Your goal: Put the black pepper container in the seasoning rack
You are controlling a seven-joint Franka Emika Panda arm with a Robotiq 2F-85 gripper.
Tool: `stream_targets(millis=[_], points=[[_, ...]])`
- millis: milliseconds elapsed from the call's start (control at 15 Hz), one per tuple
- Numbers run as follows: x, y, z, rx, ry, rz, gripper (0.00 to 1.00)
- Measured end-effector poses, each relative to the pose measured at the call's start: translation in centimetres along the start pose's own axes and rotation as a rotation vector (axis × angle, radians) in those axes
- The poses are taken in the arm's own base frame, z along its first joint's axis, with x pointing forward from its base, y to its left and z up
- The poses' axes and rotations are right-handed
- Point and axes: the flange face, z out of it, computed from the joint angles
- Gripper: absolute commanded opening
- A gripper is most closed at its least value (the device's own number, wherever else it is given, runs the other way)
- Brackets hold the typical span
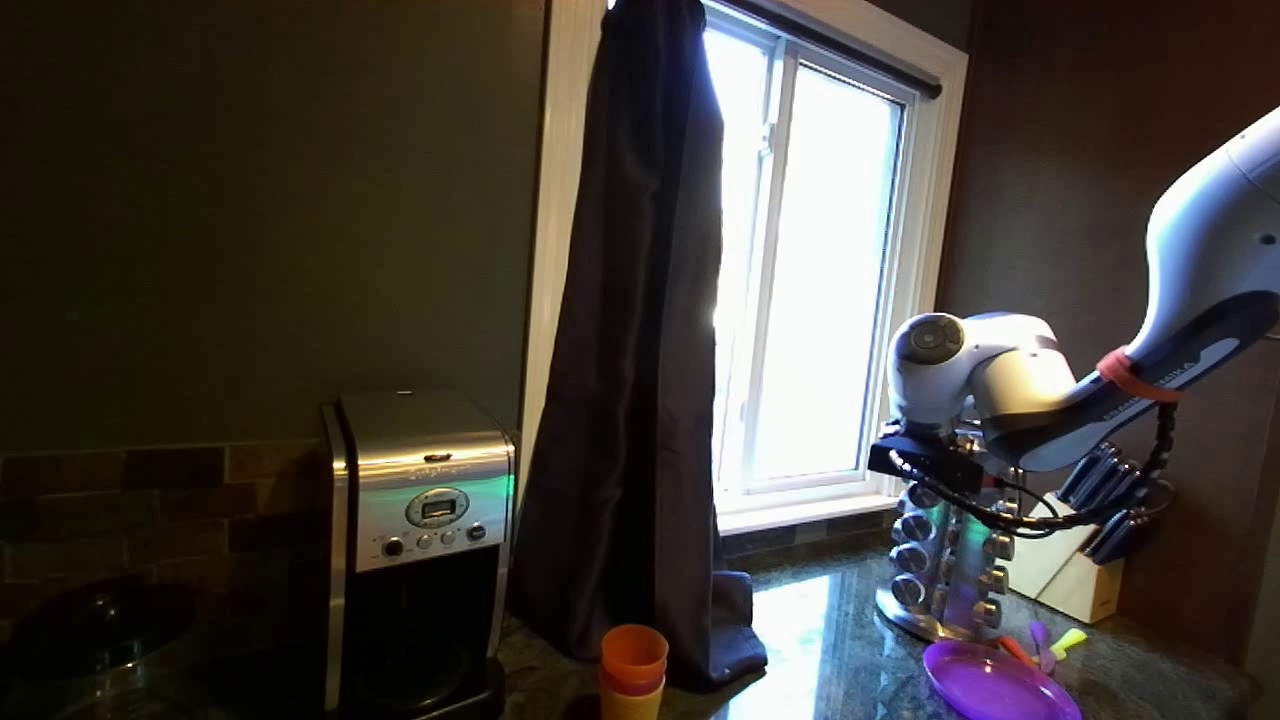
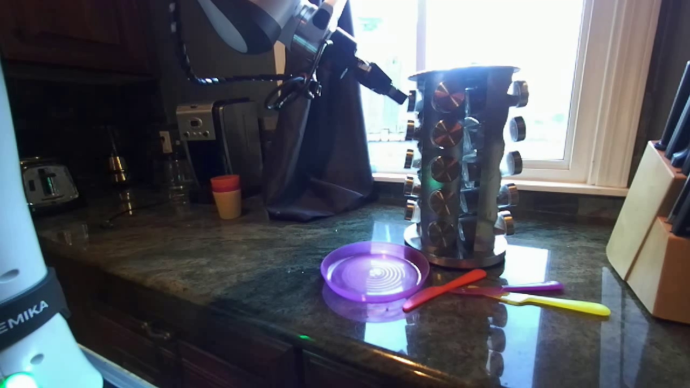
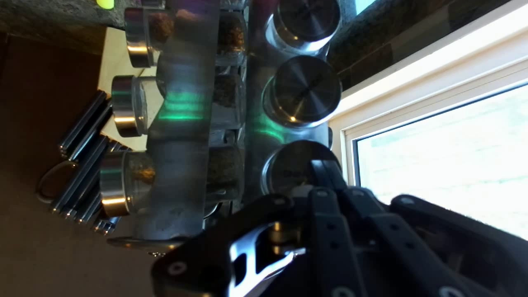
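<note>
A dark stone counter [image 2: 259, 258] spans an exterior view. A bright window [image 1: 835, 270] is set above it, and a dark curtain [image 1: 640, 350] hangs along its nine o'clock side. The white arm [image 1: 1080, 410] extends over the counter. The tall, tiered seasoning rack [image 2: 488, 161] stands upright on the counter. Take that rack as the centre of a dial, twelve at the top: the coffee maker [image 2: 223, 145] is well apart at nine o'clock, the pale knife block [image 2: 644, 215] between three and four.

The gripper [image 2: 400, 97] is at half past ten, by the rack's top row, its bite narrow: in the wrist view its two fingers [image 3: 319, 173] lie together, side by side.

A purple plate [image 2: 372, 275] sits near the rack's base, between seven and eight, and a stack of cups [image 2: 226, 196] is well off, a shade below nine. Between five and six lie the red knife [image 2: 444, 291], beside the plate and angled to two o'clock, the purple knife [image 2: 539, 286], handle to three, and the yellow knife [image 2: 571, 305], handle just past three.

Of the rack's shiny-lidded jars [image 2: 446, 168], one in the top row has the fingers' tips over its lid [image 3: 291, 163] at three o'clock in the wrist view. The lettering there is too dim to read, so I cannot tell whether this is the black pepper container, or whether the tips touch it.
</note>
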Motion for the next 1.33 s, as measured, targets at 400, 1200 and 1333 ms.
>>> stream_targets(millis=[400,1200,1333], points=[[-1.0,-0.3,-0.4,0.009,-0.009,-0.102,0.0],[-7.7,-1.6,-3.8,0.273,-0.175,-0.545,0.73],[-8.6,-1.4,-4.2,0.339,-0.23,-0.608,0.88]])
